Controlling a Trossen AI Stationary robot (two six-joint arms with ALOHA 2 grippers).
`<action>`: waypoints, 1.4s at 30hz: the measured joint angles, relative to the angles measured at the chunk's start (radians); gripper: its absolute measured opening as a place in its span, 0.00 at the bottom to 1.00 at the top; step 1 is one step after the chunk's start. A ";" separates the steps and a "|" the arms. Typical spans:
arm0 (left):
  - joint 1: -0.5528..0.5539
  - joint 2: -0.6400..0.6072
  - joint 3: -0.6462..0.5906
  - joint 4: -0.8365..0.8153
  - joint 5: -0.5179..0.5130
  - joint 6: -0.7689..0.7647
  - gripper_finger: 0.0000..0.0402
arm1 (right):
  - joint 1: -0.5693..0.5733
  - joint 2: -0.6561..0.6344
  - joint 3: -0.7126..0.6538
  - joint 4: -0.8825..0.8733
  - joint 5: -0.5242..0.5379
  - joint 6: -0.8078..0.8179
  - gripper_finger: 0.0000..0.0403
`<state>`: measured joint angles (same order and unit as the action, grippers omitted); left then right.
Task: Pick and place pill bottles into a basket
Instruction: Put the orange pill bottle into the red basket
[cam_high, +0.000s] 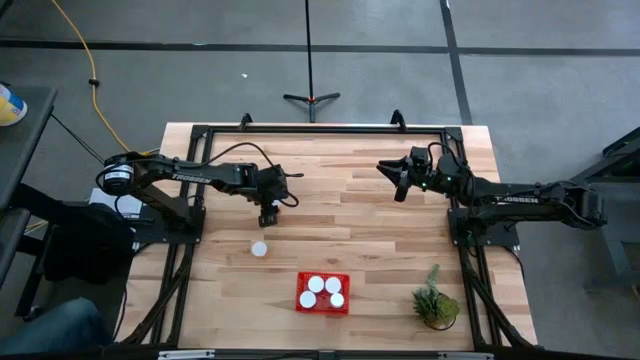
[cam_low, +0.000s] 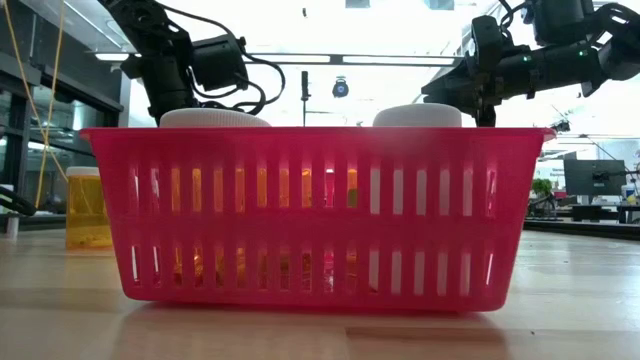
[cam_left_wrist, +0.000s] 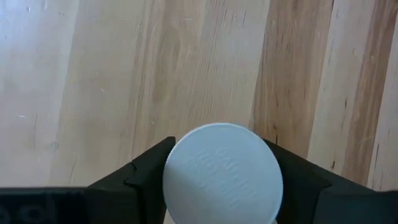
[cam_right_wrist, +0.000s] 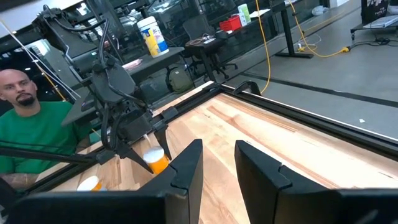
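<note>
A pill bottle with a white cap (cam_left_wrist: 222, 174) and orange body (cam_right_wrist: 158, 163) stands upright between the fingers of my left gripper (cam_high: 268, 214), which is shut on it at the table's left middle. A second bottle (cam_high: 259, 248) stands by itself on its base nearer the front. The red basket (cam_high: 323, 293) sits near the front edge and holds several white-capped bottles (cam_high: 316, 284). My right gripper (cam_high: 400, 180) hovers level over the far right part of the table, its fingers (cam_right_wrist: 186, 168) a little apart with nothing between them. My left gripper pinches the bottle's orange body by its two opposite sides (cam_left_wrist: 177, 163) between its two fingers (cam_left_wrist: 144, 173). The fingers come from above, slanting steeply down. The bottle stays upright; whether its base is on the table, I cannot tell.
A small green potted plant (cam_high: 436, 300) stands at the front right, right of the basket. A person in a green shirt (cam_right_wrist: 34, 134) sits beyond the table's left side. Bare wood lies open between the two arms.
</note>
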<state>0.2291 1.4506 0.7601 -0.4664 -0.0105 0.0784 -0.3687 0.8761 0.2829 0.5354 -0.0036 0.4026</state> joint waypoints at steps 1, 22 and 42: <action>0.000 0.000 0.000 0.000 0.000 0.000 0.63 | 0.000 0.000 0.000 0.000 0.000 0.000 0.21; 0.000 0.000 0.000 0.000 0.000 0.000 0.57 | 0.000 0.000 0.000 0.000 0.000 -0.003 0.21; 0.000 0.000 0.000 0.000 0.023 -0.005 0.57 | 0.000 0.000 0.000 0.000 0.000 -0.003 0.21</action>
<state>0.2291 1.4506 0.7601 -0.4660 0.0124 0.0738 -0.3688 0.8761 0.2829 0.5358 -0.0032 0.4000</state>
